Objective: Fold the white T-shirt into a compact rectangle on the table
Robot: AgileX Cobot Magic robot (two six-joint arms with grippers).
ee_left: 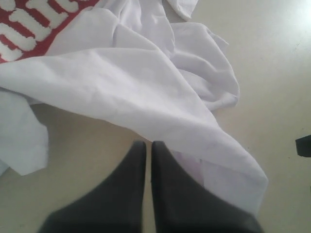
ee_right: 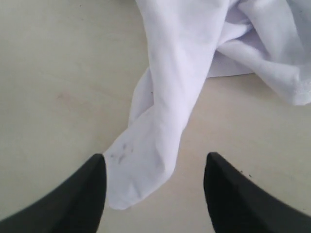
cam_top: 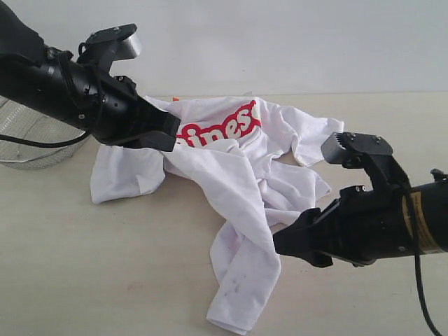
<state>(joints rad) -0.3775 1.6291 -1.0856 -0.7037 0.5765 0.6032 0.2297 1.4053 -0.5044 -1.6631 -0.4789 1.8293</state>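
The white T-shirt (cam_top: 238, 168) lies crumpled on the table (cam_top: 105, 266), its red-outlined lettering (cam_top: 220, 126) facing up at the back. A long twisted fold runs toward the front edge. My left gripper (cam_top: 170, 140) sits at the shirt's left side by the lettering. In the left wrist view it (ee_left: 148, 144) is shut with nothing between its fingers, and the cloth (ee_left: 121, 82) lies just beyond and beside them. My right gripper (cam_top: 278, 243) is at the right of the long fold. In the right wrist view it (ee_right: 155, 159) is open, and the fold's end (ee_right: 146, 170) lies on the table between its fingers.
A wire-mesh metal basket (cam_top: 28, 143) stands at the far left behind my left arm. Bare tabletop (ee_right: 53, 73) stretches in front of the shirt and to its right. A pale wall (cam_top: 280, 42) closes the back.
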